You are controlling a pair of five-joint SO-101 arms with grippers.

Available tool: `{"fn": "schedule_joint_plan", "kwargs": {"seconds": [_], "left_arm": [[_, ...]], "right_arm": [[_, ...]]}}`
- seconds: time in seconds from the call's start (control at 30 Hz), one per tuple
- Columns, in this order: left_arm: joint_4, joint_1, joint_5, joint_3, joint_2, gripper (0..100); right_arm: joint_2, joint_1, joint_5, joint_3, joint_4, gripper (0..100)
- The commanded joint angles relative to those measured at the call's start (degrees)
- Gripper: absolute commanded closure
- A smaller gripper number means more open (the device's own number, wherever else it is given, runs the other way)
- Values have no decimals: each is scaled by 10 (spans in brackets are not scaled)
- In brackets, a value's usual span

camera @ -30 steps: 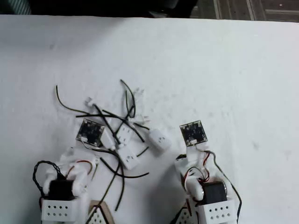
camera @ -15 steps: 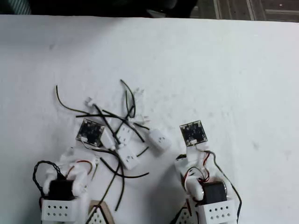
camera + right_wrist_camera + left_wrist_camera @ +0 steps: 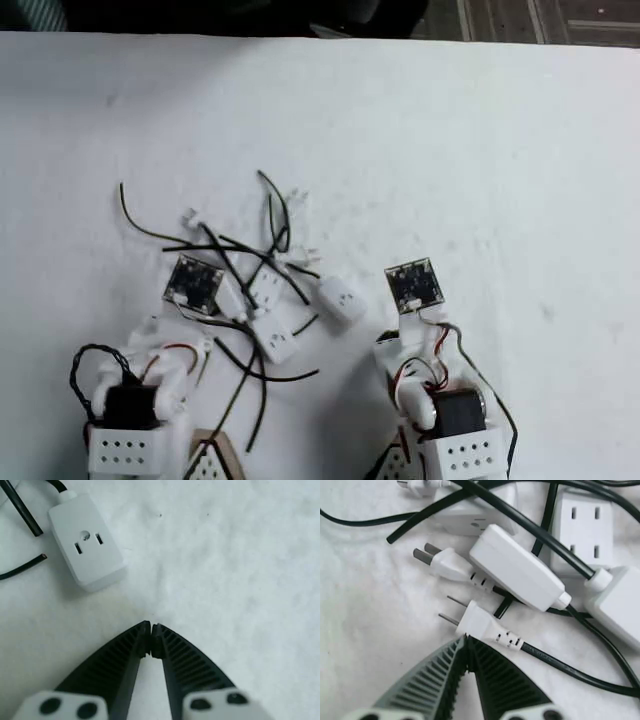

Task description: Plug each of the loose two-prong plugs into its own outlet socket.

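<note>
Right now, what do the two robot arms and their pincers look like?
The left arm and right arm are white, with black motors, red and black wires and a row of small holes near the base. The left gripper has grey-green, ribbed, tapering fingers; the right gripper has black ones.

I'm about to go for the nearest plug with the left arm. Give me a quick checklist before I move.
1. Left gripper open for a grasp: not ok. The jaws are shut, with the tips just short of the nearest plug.
2. Plug uncovered: ok. Nothing lies over it.
3. Its prongs free: ok. Both are bare on the table.
4. Right gripper ready to steady a socket: not ok. It is shut over bare table.
5. Single socket near it face up, slots clear: ok.
6. Where the plug's cable leads in the tangle: cannot tell.
</note>
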Motion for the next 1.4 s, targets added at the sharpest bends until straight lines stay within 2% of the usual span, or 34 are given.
{"fn": "schedule_joint_plan", "kwargs": {"seconds": [0.0,0.23,0.3,0.4,0.43,0.77,0.9,1.07,1.2,1.27,1.37], "left_arm": [[17,0,-5,-62,-4,976],[-20,-4,-7,-95,-4,973],[-37,-2,-52,-108,-4,973],[-44,-3,-189,-147,-4,973],[-42,-3,-213,-162,-4,973],[36,-19,-252,-228,22,967],[39,-19,-277,-260,139,943],[40,-15,-297,-372,360,935],[49,-15,-361,-447,516,810],[51,-15,-353,-481,575,754],[40,-15,-349,-521,636,741]], "right_arm": [[-4,4,-2,6,2,980],[-4,3,-2,6,2,980],[-4,4,-2,6,2,980],[-4,3,-2,6,2,980],[-4,3,-2,6,2,980],[-4,3,-2,6,2,980],[-4,4,-2,6,2,980],[-4,4,-2,6,2,980],[-4,3,-2,6,2,980],[-4,3,-2,6,2,980],[-4,3,-2,6,2,980]]}}
